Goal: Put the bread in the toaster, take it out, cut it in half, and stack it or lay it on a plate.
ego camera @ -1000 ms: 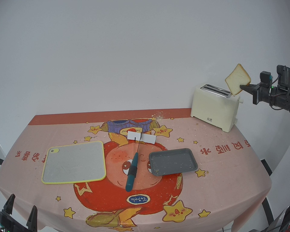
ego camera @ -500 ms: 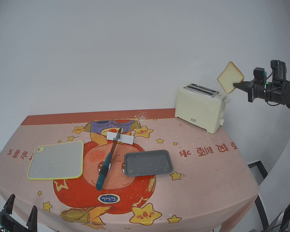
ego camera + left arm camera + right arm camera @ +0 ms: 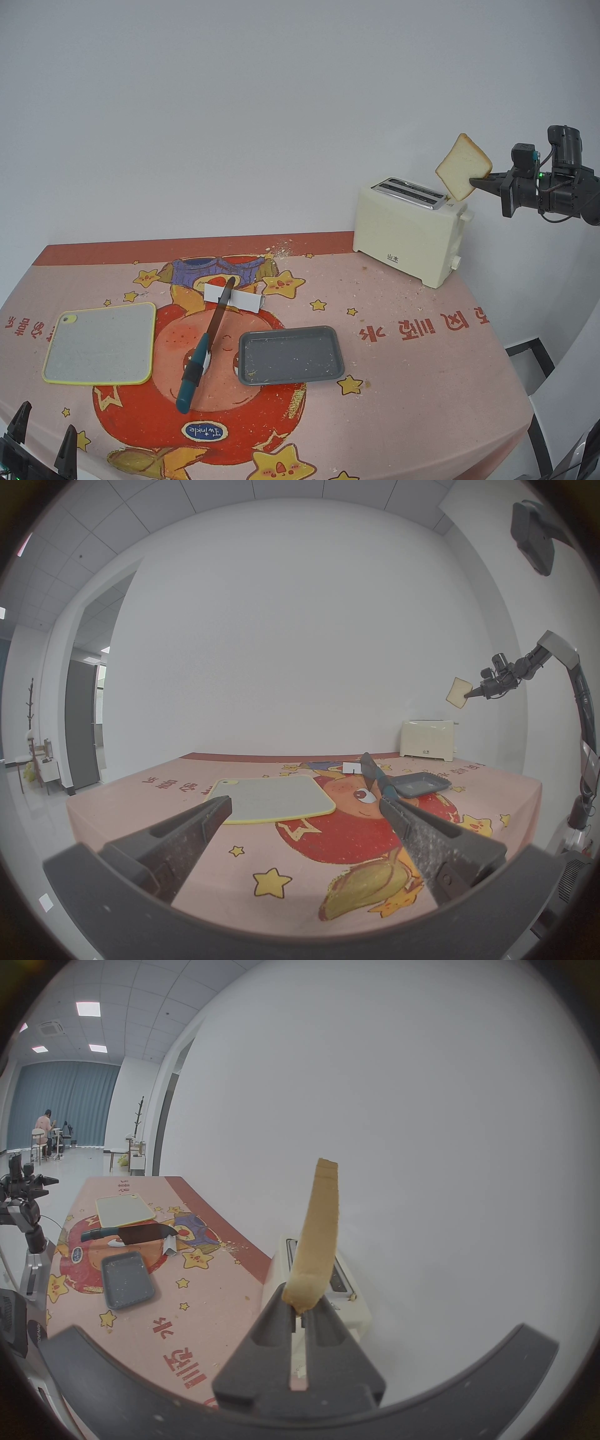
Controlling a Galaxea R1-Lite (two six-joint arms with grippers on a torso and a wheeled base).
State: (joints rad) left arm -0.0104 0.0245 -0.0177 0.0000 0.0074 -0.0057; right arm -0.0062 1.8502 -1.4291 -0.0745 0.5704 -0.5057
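**Clerk:** Entry one, the bread. Where is it, and who holds it?

**Me:** Bread: one slice. My right jaws are closed on a lower corner of it. It hangs tilted in the air, above the right end of the toaster, and is not yet in a slot.

**Clerk:** Hazards against that entry?

**Me:** Three, by my judgement.
- Grip: I hold only a corner of a soft slice. It may tear there or swing in the pinch, and a quick move would cause either.
- Alignment: the slice sits cornerwise to the slots. If I lower it without squaring it first, a corner may catch the slot's edge and the slice may buckle or crumble.
- Drop zone: the toaster stands at the far right corner of the table. If I release early or off line, the bread may land behind the toaster or off the table.

**Clerk:** Entry two, the left side?

**Me:** My left jaws are open and empty, low by the near left edge of the table, well apart from everything. I see no hazard there.

**Clerk:** Other stock on the table?

**Me:**
- Knife: its blade is propped on a white rest, between the cutting board and the grey plate. A knock would likely tip it off the rest.
- Plate: empty apart from crumbs.
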